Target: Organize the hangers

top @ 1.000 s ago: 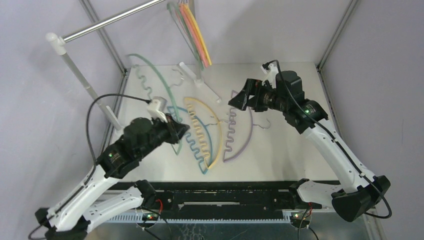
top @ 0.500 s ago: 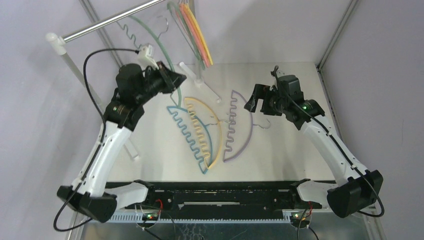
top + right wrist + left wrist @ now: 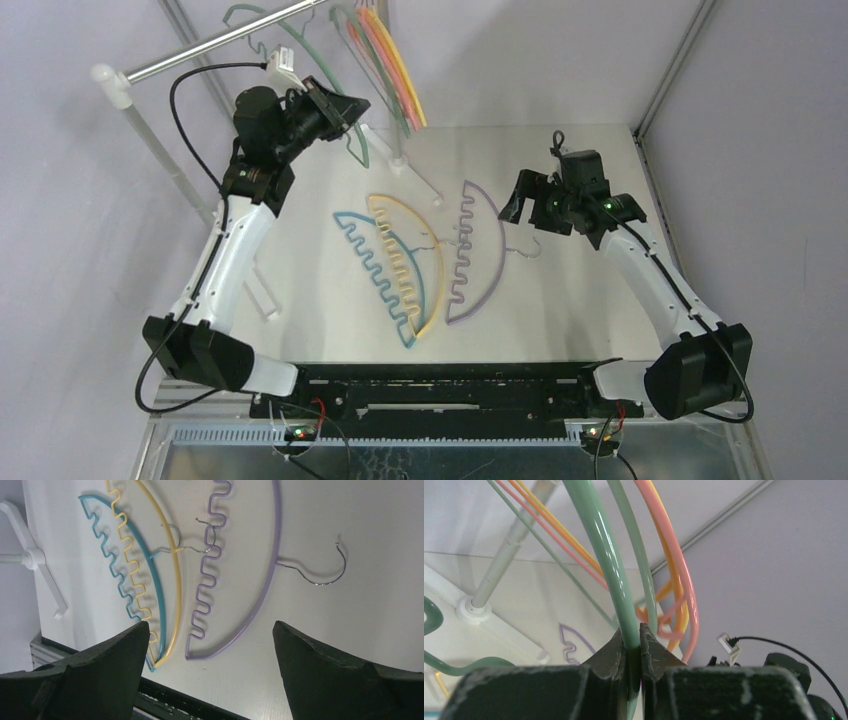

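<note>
Three hangers, teal (image 3: 161, 597), yellow (image 3: 178, 590) and purple (image 3: 272, 565), lie flat below the rail (image 3: 220, 42) under the right gripper (image 3: 210, 635), jaws wide apart, while the left gripper (image 3: 640, 632) is clamped on the green hanger (image 3: 596, 535) up beside the rail.

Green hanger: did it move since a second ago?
Yes. The green hanger rose from down by the table, up and back toward the silver rail. The left gripper carries it, near the hangers hanging there.
</note>
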You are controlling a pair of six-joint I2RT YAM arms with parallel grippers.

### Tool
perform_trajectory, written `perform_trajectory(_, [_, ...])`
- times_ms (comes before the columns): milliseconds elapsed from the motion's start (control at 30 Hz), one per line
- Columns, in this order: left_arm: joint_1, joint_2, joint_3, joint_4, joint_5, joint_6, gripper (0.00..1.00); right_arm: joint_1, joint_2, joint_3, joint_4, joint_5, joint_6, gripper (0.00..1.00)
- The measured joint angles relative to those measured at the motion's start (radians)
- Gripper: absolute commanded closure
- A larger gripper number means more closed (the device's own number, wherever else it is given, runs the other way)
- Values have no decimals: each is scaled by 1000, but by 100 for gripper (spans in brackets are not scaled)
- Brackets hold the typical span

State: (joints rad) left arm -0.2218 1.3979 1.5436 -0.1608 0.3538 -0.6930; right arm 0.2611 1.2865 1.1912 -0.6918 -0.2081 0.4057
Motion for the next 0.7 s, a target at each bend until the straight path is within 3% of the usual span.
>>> perform_trajectory(300, [19, 101, 55, 94, -8, -79, 100, -56, 27, 0, 9, -48, 0, 3])
perform_trajectory(567, [22, 187, 121, 84, -8, -139, 100, -87, 52, 0, 23, -80, 2, 5])
perform_trajectory(700, [22, 218, 121, 66, 20, -145, 86, -90, 58, 0, 23, -90, 2, 4])
